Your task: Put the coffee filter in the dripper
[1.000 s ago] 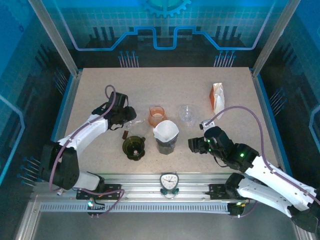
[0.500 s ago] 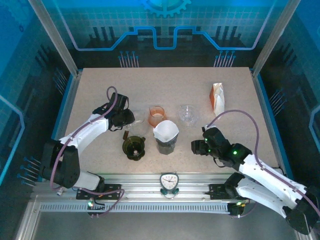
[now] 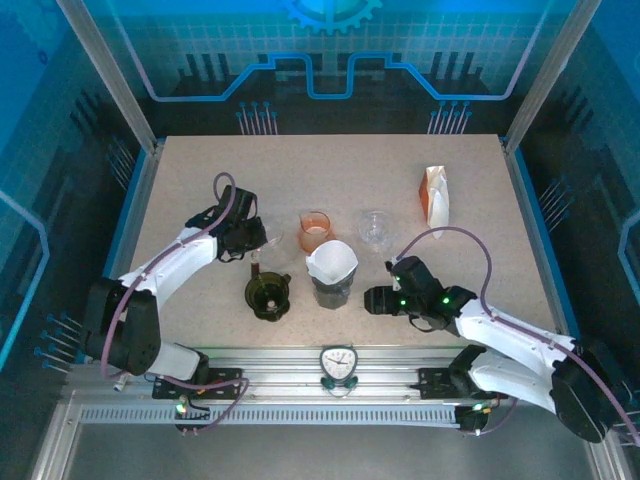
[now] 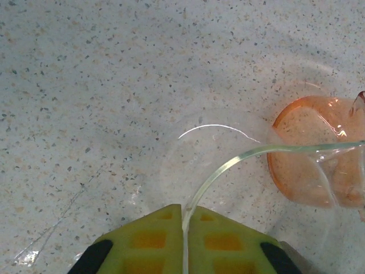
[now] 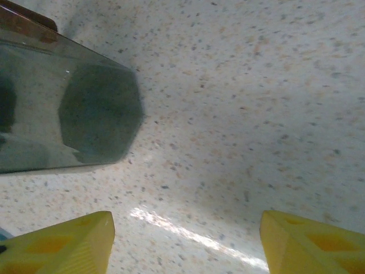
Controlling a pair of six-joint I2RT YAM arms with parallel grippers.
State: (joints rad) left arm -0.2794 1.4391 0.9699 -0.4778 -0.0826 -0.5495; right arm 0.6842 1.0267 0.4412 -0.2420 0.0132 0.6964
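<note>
Pinches shut with the left gripper (image 4: 185, 216) on the thin rim of a clear glass vessel (image 4: 219, 165), only the glass wall caught between the yellow pads (image 4: 154, 234); closed down from partly open within the last second, so a fresh grip. Holds that vessel right beside an orange cup (image 4: 308, 154), too close to tell whether touching. Barely shifts the left gripper (image 3: 256, 238) over the table (image 3: 200, 180) in the top view, so nothing new there but the clamping. Keeps the right gripper (image 5: 185, 228) spread wide and holding nothing, with bare table between the fingertips and a dark glass (image 5: 68, 108) off ahead to one side. Has slid that right gripper (image 3: 372, 300) leftward since a second ago, now near the dark glass (image 3: 332, 292) yet apart from it. Leaves the coffee filter (image 3: 332, 260), white and cone-shaped, sitting in the mouth of the dark glass, untouched. Leaves the olive dripper (image 3: 268, 295) open and unfilled just left of it, toward the near edge. Suggests, as a judgement, clearing or steadying glassware on the left while lining up on the filter's stand from the right; puts the task no further than its approach, with the lift of the filter and the drop into the dripper not yet begun.
</note>
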